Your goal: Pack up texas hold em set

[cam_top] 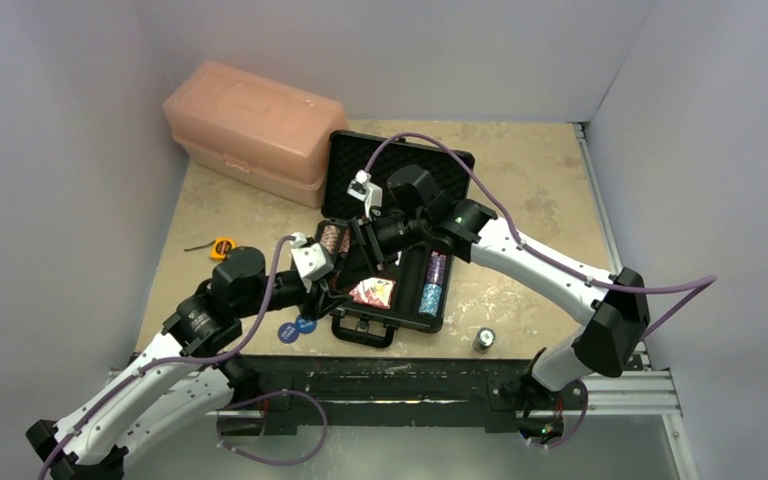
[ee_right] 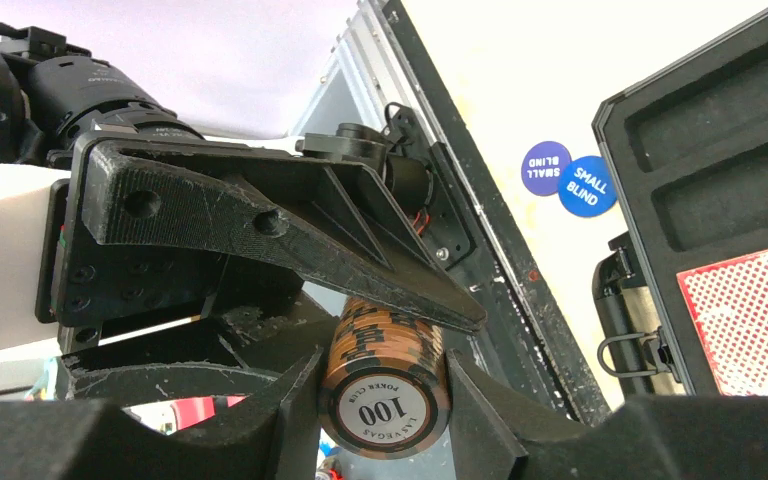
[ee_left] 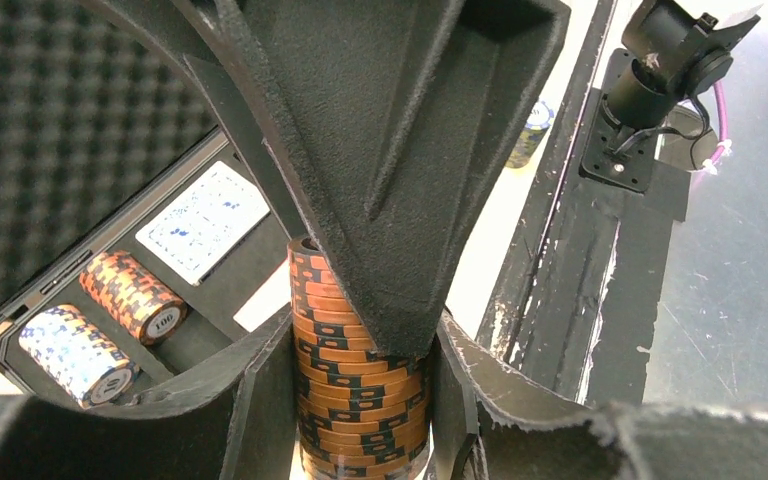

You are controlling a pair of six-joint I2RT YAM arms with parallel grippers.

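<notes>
orange chip stack [ee_left: 355, 400] is held above the open briefcase [cam_top: 400, 322], gripped from both sides at once: left gripper [ee_left: 360, 345] and right gripper [ee_right: 383, 365] each have their jaws narrow, pads against the stack. which one bears the load cannot be told.

status: partly packed. red deck [cam_top: 372, 292], blue deck [ee_left: 203, 220] and several seated chip stacks [cam_top: 432, 285] sit in the foam slots. at least two long slots show empty in the right wrist view. outstanding: seat the held stack, collect the two blue discs [cam_top: 295, 327] just left of the case, and close the lid [cam_top: 350, 155]. a small round item [cam_top: 483, 340] near the front edge is too small to identify.

clearances: the lid stands behind the slots, the pink box [cam_top: 255, 130] lies back-left, and the table [cam_top: 540, 180] edge is close in front. the widest room lies right of the case.
</notes>
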